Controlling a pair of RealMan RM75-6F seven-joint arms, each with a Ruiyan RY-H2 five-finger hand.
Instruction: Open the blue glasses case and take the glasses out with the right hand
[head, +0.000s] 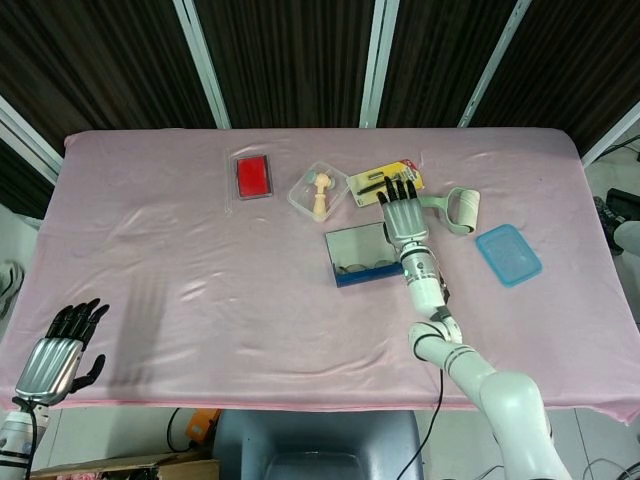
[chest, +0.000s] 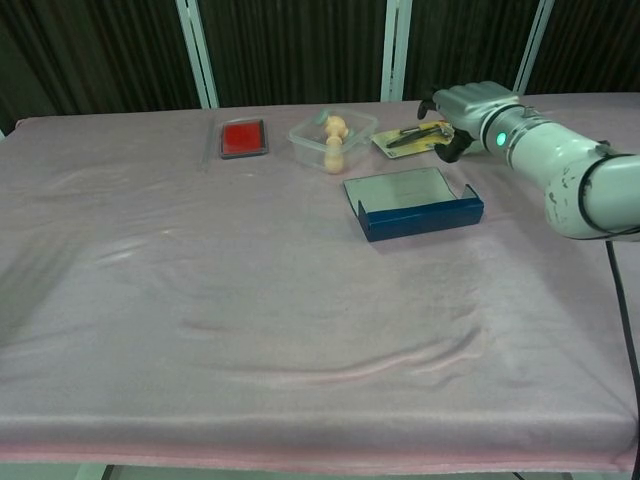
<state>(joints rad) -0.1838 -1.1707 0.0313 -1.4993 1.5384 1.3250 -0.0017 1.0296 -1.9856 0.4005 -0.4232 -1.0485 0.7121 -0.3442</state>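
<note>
a: what was the setting?
b: a table under a pink cloth (head: 180, 250), with dark slatted panels and pale posts behind it.

a: any writing you could read?
b: none. the yellow card pack (head: 385, 180) carried print, but it was too small to make out, and the case showed no label i could read.

a: go across from the left, then.
b: the left hand (head: 55, 352) hung off the near left corner of the table, fingers spread apart and holding nothing. further along the far side lay a flat clear box with a red pad (head: 253, 176) in it. beside that stood a clear tub (head: 318, 192) holding a small cream peg-shaped figure.

a: and the blue glasses case?
b: the blue glasses case (head: 364, 254) sat near the middle of the table, just right of centre, with its lid (chest: 396, 186) laid back flat toward the far side. in the head view dark rounded shapes lay in the tray; i couldn't say for certain they were the glasses.

a: the right hand?
b: the right hand (head: 401, 215) was at the case's far right corner, over the edge of the lid, fingers extended toward the yellow pack and gripping nothing i could see. whether it touched the lid, i couldn't tell.

a: further right?
b: a pale green lint roller (head: 452, 208), then a light blue lid (head: 508, 254) near the right edge.
</note>
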